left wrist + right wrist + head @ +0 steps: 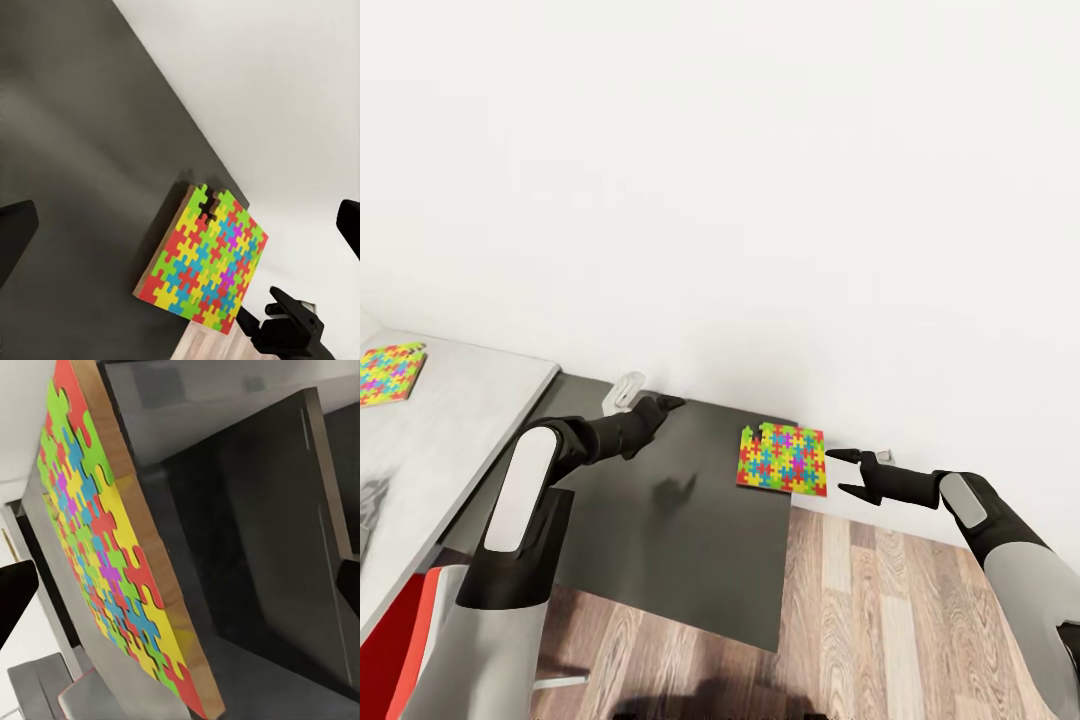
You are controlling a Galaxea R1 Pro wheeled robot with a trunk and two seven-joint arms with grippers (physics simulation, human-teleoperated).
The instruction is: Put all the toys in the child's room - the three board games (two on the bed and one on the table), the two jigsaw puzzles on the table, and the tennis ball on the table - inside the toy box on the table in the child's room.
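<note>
White wall [740, 150] takes up the upper half of the head view. Wood-plank floor [900, 610] runs along the bottom right. Table [450, 420], pale grey top, is at left; one puzzle [388, 373] lies flat on it near its far edge. A red seat [405, 640] shows under the table's near corner.

Dark grey cabinet [690, 540], lower than the table, stands beside it against the wall. Second puzzle [783, 459] lies flat on the cabinet's far right corner, close to the wall, one piece missing at its top edge; wooden backing visible at its edge in both wrist views.

Left arm [525, 500] reaches over the cabinet; left gripper [660, 405] near the wall, well apart from the puzzle. In the left wrist view its fingers [15, 236] stand wide apart, nothing between them.

Right gripper [850, 472] is just beside the puzzle's right edge, not touching it; fingers [844, 455] apart, nothing held.
</note>
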